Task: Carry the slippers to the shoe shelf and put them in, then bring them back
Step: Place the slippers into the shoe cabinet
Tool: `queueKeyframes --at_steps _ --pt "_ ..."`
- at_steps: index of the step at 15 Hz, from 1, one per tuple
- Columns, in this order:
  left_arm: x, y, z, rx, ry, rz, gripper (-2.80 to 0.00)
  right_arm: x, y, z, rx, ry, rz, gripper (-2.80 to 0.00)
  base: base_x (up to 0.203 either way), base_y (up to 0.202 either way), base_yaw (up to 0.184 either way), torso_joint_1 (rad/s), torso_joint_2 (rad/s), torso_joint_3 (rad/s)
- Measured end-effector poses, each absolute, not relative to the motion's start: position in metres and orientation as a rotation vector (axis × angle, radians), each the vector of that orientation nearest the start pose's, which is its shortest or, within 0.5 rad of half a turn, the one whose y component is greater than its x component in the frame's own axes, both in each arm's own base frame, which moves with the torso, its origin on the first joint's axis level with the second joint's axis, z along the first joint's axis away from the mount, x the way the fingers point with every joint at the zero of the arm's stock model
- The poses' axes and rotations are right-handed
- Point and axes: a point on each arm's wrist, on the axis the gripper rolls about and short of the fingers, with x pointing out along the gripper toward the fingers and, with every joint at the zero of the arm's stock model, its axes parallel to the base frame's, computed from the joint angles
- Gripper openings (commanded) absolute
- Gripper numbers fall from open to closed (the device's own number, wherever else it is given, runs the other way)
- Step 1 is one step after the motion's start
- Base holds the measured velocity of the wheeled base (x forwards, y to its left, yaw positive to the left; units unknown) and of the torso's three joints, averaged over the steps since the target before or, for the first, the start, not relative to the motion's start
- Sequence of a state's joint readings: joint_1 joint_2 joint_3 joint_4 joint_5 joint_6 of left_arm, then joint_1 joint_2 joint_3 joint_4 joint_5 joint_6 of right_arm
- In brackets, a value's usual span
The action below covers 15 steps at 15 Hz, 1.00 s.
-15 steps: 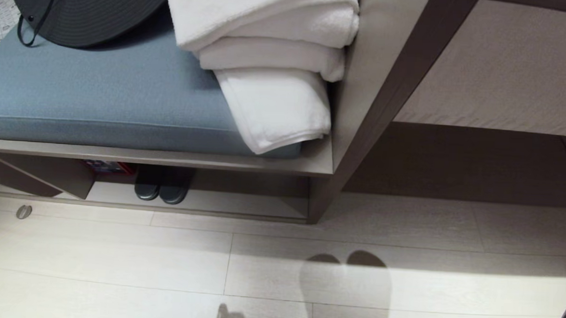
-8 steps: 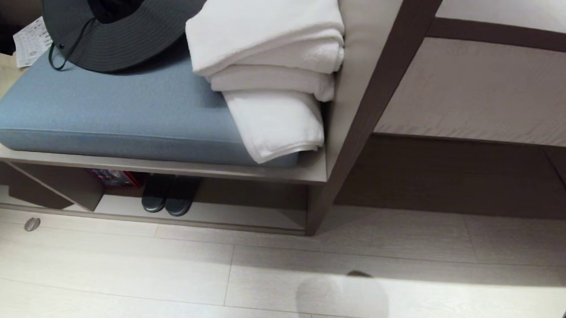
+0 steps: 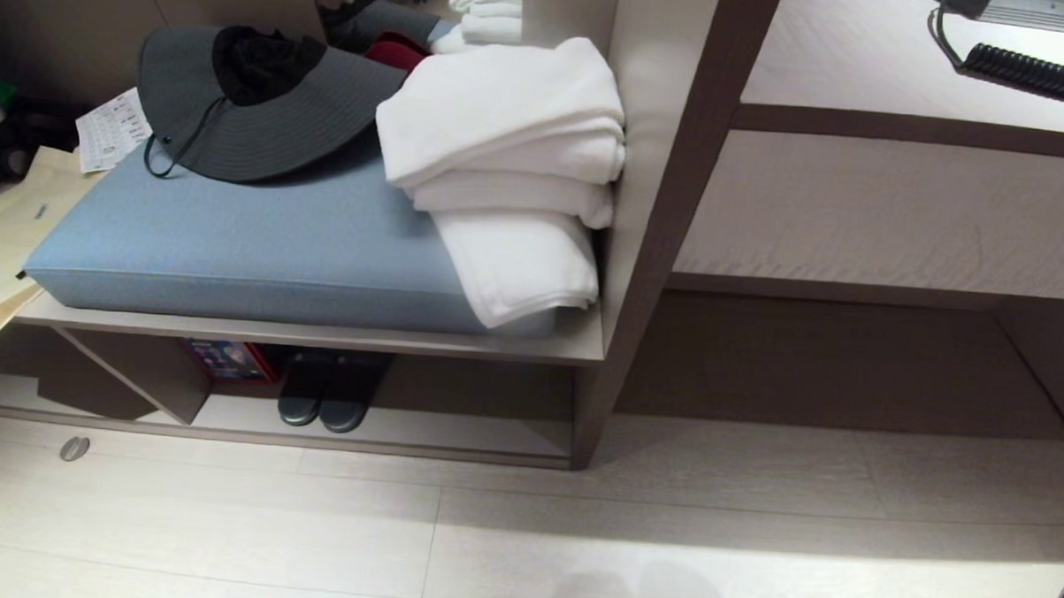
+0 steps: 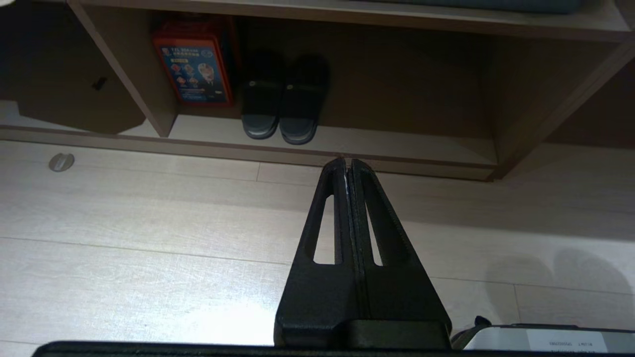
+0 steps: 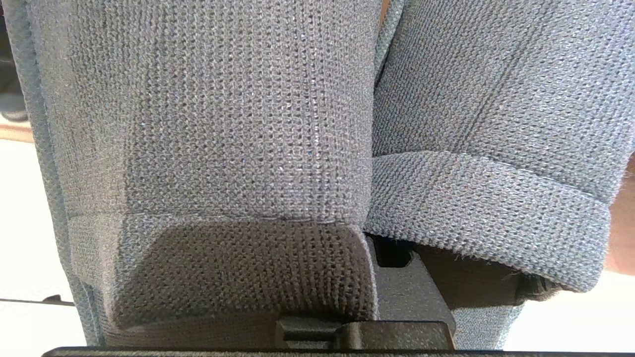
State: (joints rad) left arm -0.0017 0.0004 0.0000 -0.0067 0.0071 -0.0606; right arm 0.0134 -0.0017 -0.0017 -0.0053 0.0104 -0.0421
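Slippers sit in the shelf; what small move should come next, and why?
Probably keep the right gripper shut on the grey slippers it holds and carry them toward the shoe shelf: they are still outside it, while the dark pair stands inside.

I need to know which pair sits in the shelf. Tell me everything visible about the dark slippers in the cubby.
The slippers are a dark, matte, open-back pair with wide toe bands and grey-blue footbeds. They stand side by side, touching, flat on the floor of the shoe shelf, heels toward the room, toes in shadow. A red box stands beside them, next to the upright divider. No gripper touches them.
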Motion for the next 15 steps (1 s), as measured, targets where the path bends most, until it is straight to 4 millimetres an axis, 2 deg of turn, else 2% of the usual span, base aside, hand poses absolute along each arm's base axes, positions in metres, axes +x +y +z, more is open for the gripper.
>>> queueKeyframes --at_steps 15 --pt "-0.0228 0.0002 0.0761 -0.062 -0.006 0.006 -2.8 -0.023 -0.0001 0.0765 -0.042 -0.009 0.024 -2.8 0.0 0.0 0.0 0.003 0.0 0.201"
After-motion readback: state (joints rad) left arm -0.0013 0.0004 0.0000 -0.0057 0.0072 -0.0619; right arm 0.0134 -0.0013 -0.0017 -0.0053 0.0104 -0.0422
